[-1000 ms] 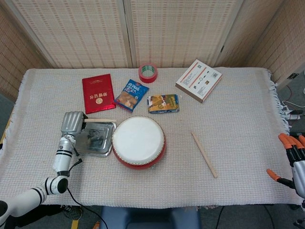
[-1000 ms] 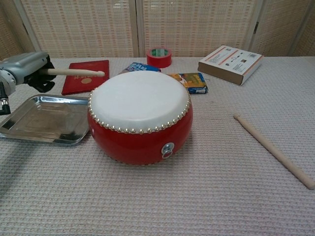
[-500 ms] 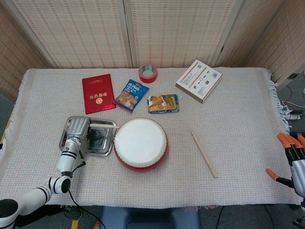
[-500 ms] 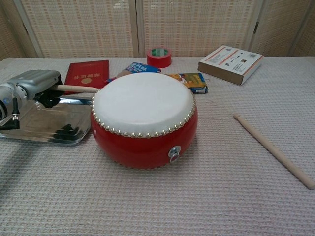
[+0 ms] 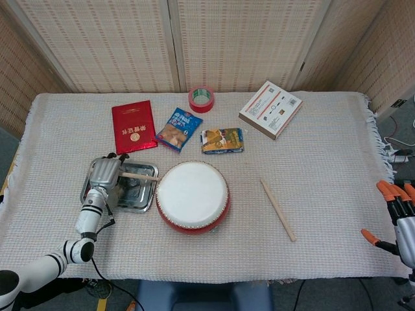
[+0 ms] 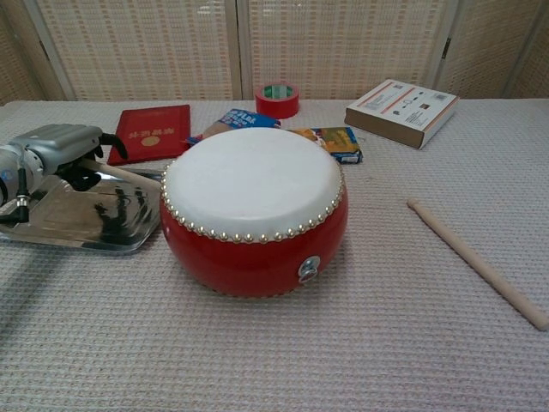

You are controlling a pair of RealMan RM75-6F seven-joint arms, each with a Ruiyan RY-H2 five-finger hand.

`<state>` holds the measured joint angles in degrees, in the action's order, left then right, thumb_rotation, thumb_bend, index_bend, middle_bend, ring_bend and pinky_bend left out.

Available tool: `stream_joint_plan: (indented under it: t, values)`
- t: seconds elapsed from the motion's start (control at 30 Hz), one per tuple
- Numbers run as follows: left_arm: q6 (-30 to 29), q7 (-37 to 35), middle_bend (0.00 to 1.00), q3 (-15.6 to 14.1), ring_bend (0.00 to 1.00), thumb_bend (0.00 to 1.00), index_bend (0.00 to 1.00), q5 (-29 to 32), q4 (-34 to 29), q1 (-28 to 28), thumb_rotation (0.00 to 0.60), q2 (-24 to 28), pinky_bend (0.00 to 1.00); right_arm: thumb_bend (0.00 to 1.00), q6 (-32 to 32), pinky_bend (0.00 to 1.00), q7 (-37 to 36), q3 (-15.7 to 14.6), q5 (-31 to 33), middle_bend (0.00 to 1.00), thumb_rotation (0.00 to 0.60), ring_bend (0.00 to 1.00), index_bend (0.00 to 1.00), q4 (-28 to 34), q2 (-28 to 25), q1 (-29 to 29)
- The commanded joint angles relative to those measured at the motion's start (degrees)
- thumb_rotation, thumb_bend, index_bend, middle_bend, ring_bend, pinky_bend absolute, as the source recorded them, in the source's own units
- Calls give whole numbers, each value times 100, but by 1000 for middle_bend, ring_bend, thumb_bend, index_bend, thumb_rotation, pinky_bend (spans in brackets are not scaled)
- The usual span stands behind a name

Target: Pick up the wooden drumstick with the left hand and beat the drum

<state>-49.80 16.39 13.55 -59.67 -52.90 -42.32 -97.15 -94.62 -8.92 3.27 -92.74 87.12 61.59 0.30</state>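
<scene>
At frame left my left hand [image 5: 104, 171] is releasing the drumstick [image 5: 139, 175], tip at the drum [image 5: 192, 194]; right hand [image 5: 399, 210] cut off, fingers unclear

Head view high overhead; chest view low, near drum [image 6: 253, 206].

Glossy red drum [image 6: 254, 206]; shiny metal tray [image 6: 60, 219]; woven tablecloth [image 6: 386, 343].

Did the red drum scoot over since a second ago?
Yes. The drum slid a little to the right, away from the metal tray and nearer the loose drumstick lying on the cloth.
</scene>
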Motion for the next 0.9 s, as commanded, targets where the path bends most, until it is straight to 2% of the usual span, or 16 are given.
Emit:
stream_joint_plan:
  t: [0.03,0.13,0.2,0.47,0.63,0.9]
  values:
    - [23,50,113,47,64,454,107,94,14,6,600,16,233,37,-11,0,5,-3,-7,77,600,0,0,5,-6,-6]
    - [-4,88,28,110,2,413,25,189,-2,21,600,54,178,37,-29,0,9,-5,-16,76,600,0,0,12,-13,-13]
    - [15,86,6,171,0,378,4,290,-99,43,600,135,156,37,-43,0,8,-8,-21,77,600,0,0,13,-19,-21]
    - [-230,103,0,360,0,244,0,550,-764,214,600,581,66,37,-76,0,-26,-9,-44,77,600,0,0,4,-29,-29]
    - [-514,-93,0,460,0,223,0,539,-1232,376,600,878,61,37,-93,0,-42,-14,-59,76,600,0,0,2,-45,-36]
    - [-992,-789,0,539,0,223,0,354,-2478,898,600,1660,69,37,-124,0,-125,-14,-36,76,600,0,0,-31,-55,-63]
